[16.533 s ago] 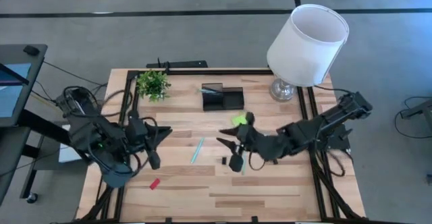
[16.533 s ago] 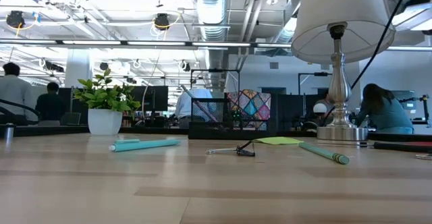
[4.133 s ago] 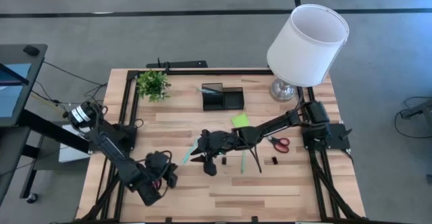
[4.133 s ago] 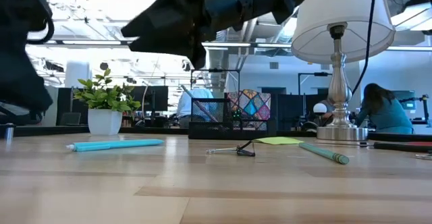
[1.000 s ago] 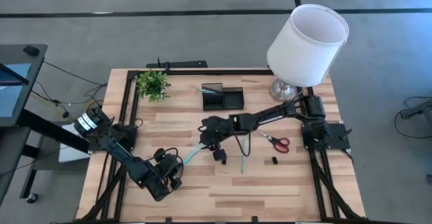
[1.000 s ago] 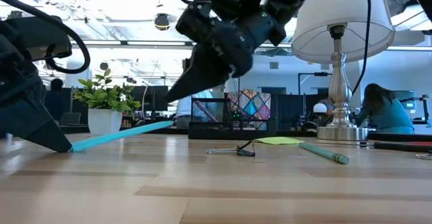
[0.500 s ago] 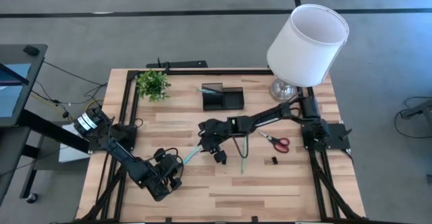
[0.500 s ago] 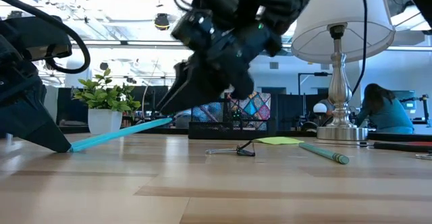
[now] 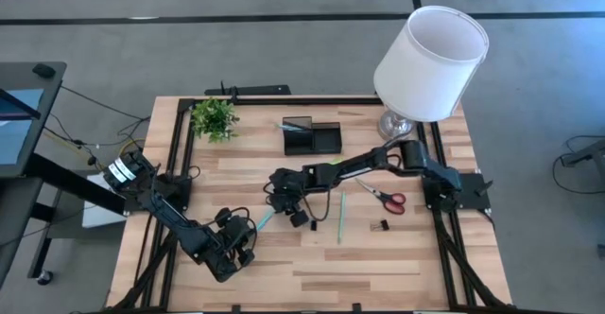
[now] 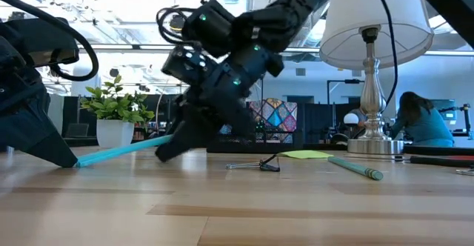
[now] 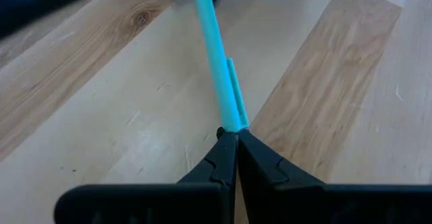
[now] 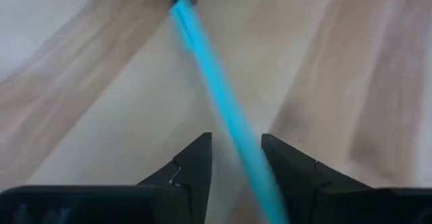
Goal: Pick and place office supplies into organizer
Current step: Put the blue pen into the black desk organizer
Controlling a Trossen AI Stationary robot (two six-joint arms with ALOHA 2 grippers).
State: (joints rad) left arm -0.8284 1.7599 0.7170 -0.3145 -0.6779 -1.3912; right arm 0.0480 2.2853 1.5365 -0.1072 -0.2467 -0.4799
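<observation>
A thin teal pen (image 9: 266, 217) runs between my two grippers at the table's middle. My left gripper (image 9: 251, 230) is shut on the pen's near end, low over the wood (image 10: 74, 162). My right gripper (image 12: 236, 146) is open, with a finger on each side of the pen's far half (image 10: 164, 154). I cannot tell whether those fingers touch the pen. The black organizer (image 9: 312, 136) stands at the far middle. A green pen (image 9: 340, 218), red-handled scissors (image 9: 383, 198) and a black clip (image 9: 381, 225) lie to the right. The lime sticky pad (image 10: 305, 155) shows in the low view. My left gripper pinches the teal pen's near end (image 11: 231, 124) between its two fingertips. The fingers slant down from the table's near left and lie along the pen. The pen slants up from the fingers, its far end (image 10: 167, 138) raised off the wood.
A small potted plant (image 9: 215, 117) stands at the far left and a white-shaded lamp (image 9: 430, 49) at the far right. A second small black clip (image 9: 312, 226) lies near my right gripper. People sit in the room beyond the table.
My right gripper has gone down and toward the table's left, along the teal pen toward my left gripper, and now straddles the pen low over the wood. My left gripper has gone down and shut on the pen's near end, and the pen is now slanted.
</observation>
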